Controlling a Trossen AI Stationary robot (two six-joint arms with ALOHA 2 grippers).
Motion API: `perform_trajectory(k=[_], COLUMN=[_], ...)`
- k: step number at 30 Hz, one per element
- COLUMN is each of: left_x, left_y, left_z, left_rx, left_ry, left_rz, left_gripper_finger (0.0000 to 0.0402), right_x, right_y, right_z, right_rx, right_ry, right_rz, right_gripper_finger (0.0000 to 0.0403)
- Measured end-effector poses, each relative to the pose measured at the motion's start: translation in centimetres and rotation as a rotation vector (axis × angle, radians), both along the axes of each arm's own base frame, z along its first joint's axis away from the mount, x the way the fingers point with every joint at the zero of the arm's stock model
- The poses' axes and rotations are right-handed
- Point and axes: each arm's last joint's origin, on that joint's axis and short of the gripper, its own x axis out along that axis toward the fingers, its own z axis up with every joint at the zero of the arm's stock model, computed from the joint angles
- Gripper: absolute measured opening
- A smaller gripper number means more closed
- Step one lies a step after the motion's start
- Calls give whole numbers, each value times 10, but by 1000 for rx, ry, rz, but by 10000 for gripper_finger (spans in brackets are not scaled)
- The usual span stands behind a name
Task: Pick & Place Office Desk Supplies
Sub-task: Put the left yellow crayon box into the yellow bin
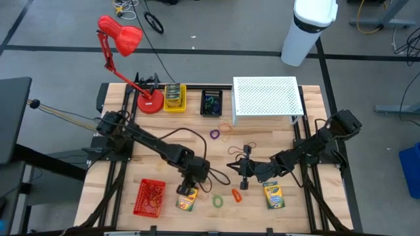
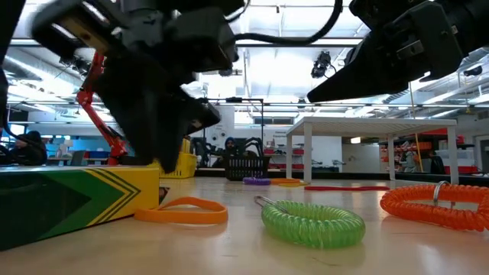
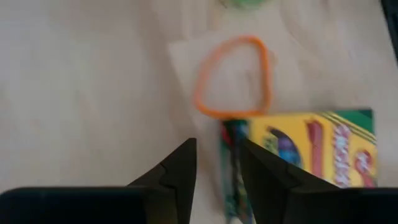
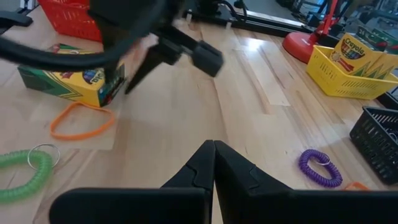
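A yellow-and-green crayon box [image 1: 186, 200] lies flat on the table near the front edge, also in the right wrist view [image 4: 65, 79]. My left gripper [image 3: 217, 165] points steeply down over the box's end [image 3: 231, 155], its fingers a little apart, so it is open. An orange rubber band [image 3: 233, 78] lies flat just beyond the box. My right gripper [image 4: 213, 149] hovers shut above the table's middle [image 1: 235, 168], holding nothing. A second crayon box [image 1: 273, 195], a green coil loop [image 1: 217, 200] and an orange coil loop [image 1: 235, 195] lie on the table to the right. My left gripper comes from above, slanting, with one finger [image 3: 177, 171] on either side of the crayon box's green end edge [image 3: 231, 155]. The box rests flat on the table. Whether the fingers touch it, I cannot tell.
A red basket [image 1: 149, 196] stands left of the box. At the back are a red lamp [image 1: 121, 39], a yellow bin [image 1: 174, 98] with crayon boxes, a black basket [image 1: 211, 103] and a white perforated riser [image 1: 266, 98]. A purple loop [image 1: 214, 134] lies mid-table.
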Motion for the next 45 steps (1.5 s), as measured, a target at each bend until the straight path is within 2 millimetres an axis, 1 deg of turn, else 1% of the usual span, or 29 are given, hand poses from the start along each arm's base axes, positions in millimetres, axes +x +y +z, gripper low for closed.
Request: perform_trajectory(k=[3, 7, 11, 14, 20, 24, 28, 34, 35, 38, 40, 43, 45], left_x=[3, 6, 7, 5, 7, 8, 9, 8, 8, 8, 5, 1, -5], left_y=[9, 16, 14, 13, 12, 11, 10, 9, 9, 9, 11, 15, 19], left_z=[1, 0, -4, -7, -22, -23, -22, -22, -22, -22, -19, -7, 5], left_rx=[16, -31, -90, -77, -93, -99, -133, -137, -138, -133, -114, -56, -15], left_ry=[-10, 2, 21, 38, 77, 71, 67, 59, 58, 60, 69, 57, 52], left_rz=[30, 34, -8, -11, -27, -44, -60, -100, -106, -112, -112, -98, -83], left_gripper_finger=[129, 129, 129, 129, 129, 126, 100, 19, 11, 6, 5, 4, 4], right_x=[0, 0, 0, 0, 0, 0, 0, 0, 0, 0, 0, 0, 0], right_y=[0, 0, 0, 0, 0, 0, 0, 0, 0, 0, 0, 0, 0], right_z=[0, 0, 0, 0, 0, 0, 0, 0, 0, 0, 0, 0, 0], right_rx=[1, 1, -2, -2, -1, -2, -3, -3, -3, -3, -3, -4, -3], right_ry=[0, 1, 2, 2, 1, 1, 2, 3, 3, 3, 3, 3, 3], right_rz=[2, 2, 3, 3, 3, 3, 3, 3, 3, 3, 3, 3, 3], right_gripper_finger=[17, 17, 17, 17, 17, 17, 17, 17, 17, 17, 17, 17, 17])
